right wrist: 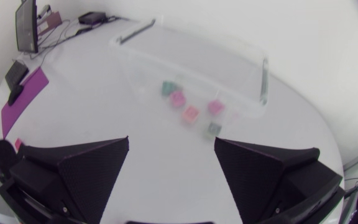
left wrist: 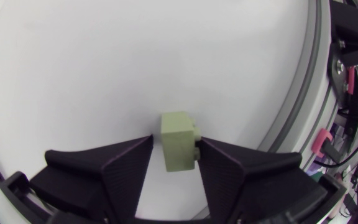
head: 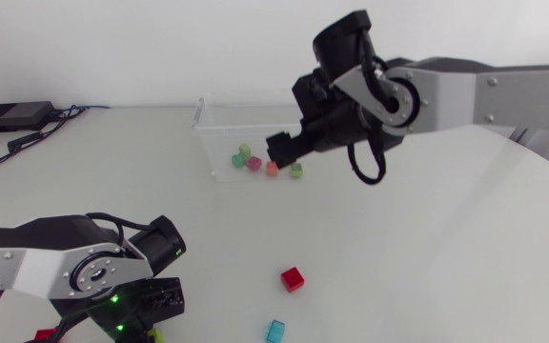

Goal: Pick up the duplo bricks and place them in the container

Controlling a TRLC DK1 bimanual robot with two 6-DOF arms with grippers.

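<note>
Head view gives me the clear container (head: 213, 143) as my landmark, standing on the far part of the white surface (head: 427, 238). On its floor lie several small bricks, among them a pink brick (head: 254, 163) and an orange brick (head: 272, 169). My right pincer (head: 282, 148) hangs at the container's near right side. The right wrist view shows it released, its fingers spread wide with only bare surface between them and the container just ahead.

A red brick (head: 293, 279) sits well on the near side of the container, studs up. A blue brick (head: 275, 331) lies nearer still, at the surface's near edge. Open surface lies between both bricks and the container.

My left pincer (left wrist: 176, 137) is far from the container, low at the near left. A pale green brick (left wrist: 179, 142) sits between its fingers, long side running along them, studs turned sideways against one finger. A sliver of surface shows before the other finger, so I read the pincer as released. The surface's curved edge runs just beside it.
</note>
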